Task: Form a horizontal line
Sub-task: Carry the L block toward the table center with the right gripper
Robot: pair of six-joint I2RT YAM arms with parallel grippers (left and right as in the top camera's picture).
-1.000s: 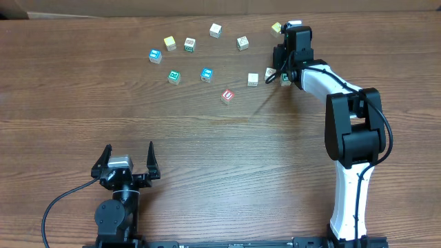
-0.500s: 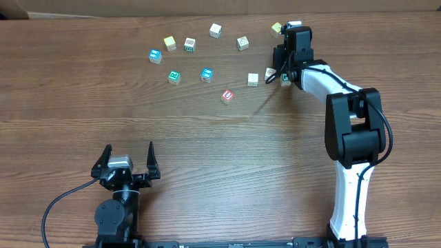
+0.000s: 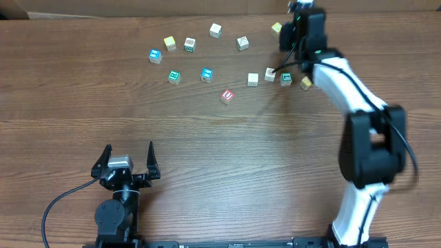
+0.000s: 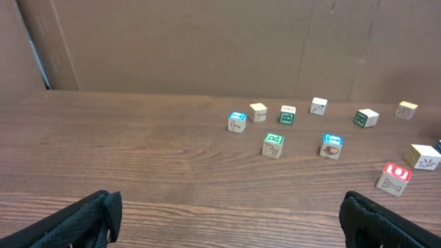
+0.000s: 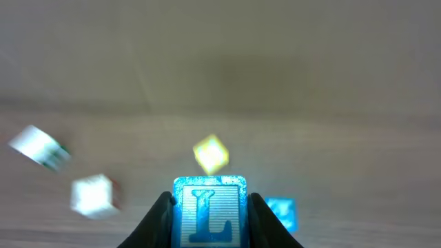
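My right gripper (image 5: pixel 210 215) is shut on a blue cube (image 5: pixel 210 209) printed with an "L", held off the table at the back right. In the overhead view that gripper (image 3: pixel 293 38) hides the cube. Below it two small whitish cubes (image 3: pixel 253 79) (image 3: pixel 269 74) (image 3: pixel 286 78) and a green-marked one form a rough row with small gaps, the middle one slightly further back. A yellowish cube (image 3: pixel 306 83) lies just right of them. My left gripper (image 3: pixel 128 157) stands wide open near the front left, nothing between its fingers (image 4: pixel 89 217).
A red "U" cube (image 3: pixel 227 96) lies in front of the row. Several loose cubes spread across the back: blue (image 3: pixel 155 55), yellow (image 3: pixel 170 43), green-marked (image 3: pixel 174 76), blue (image 3: pixel 207 74), white (image 3: pixel 216 29), and a yellow one (image 3: pixel 276 28) beside the right arm.
The right arm has risen and swung toward the back right with the blue cube, uncovering the right end of the row and the yellowish cube. The left arm is still.
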